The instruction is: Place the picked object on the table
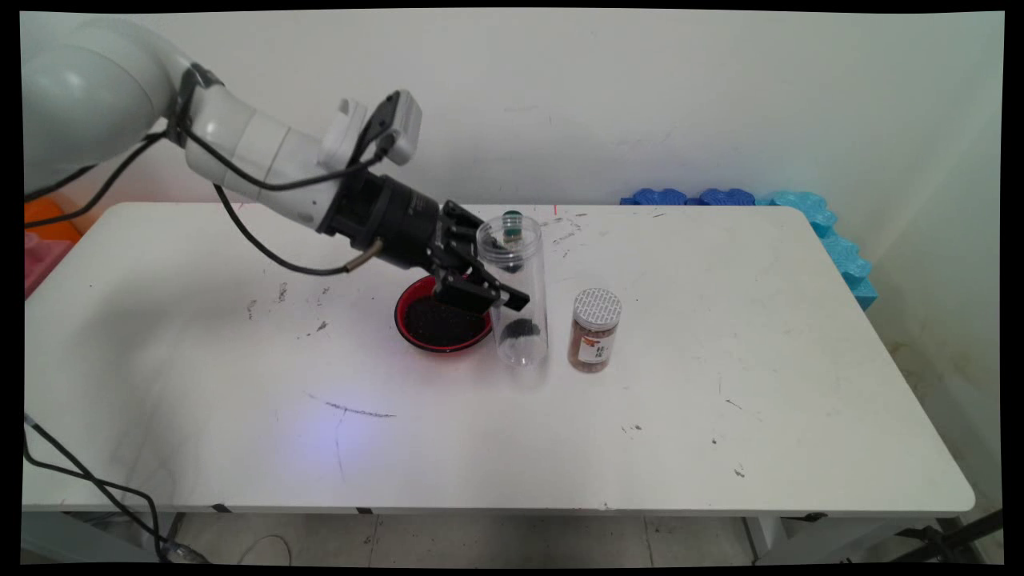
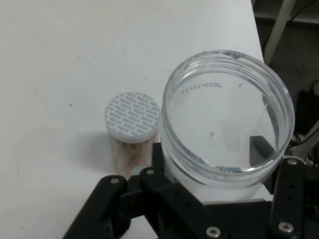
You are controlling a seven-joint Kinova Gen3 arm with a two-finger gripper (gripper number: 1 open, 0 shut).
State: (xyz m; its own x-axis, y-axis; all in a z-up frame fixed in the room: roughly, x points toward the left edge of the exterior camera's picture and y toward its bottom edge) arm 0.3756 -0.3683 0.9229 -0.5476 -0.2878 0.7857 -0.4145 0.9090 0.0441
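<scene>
Black two-finger gripper point(image 1: 502, 298): one fingertip plainly visible against tall clear plastic jar point(image 1: 516, 290) in main view; in hand view one shows only dimly through jar wall. Red bowl of dark grains point(image 1: 442, 322): upper rim hidden by gripper. Small brown jar with white patterned lid point(image 1: 594, 329): label too small to read. Blue foam blocks point(image 1: 808, 214): partly hidden behind white table point(image 1: 720, 448) edge.

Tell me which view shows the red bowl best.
Main view: the red bowl with dark contents sits on the table behind the gripper, left of the clear jar. The hand view shows none of it.
</scene>
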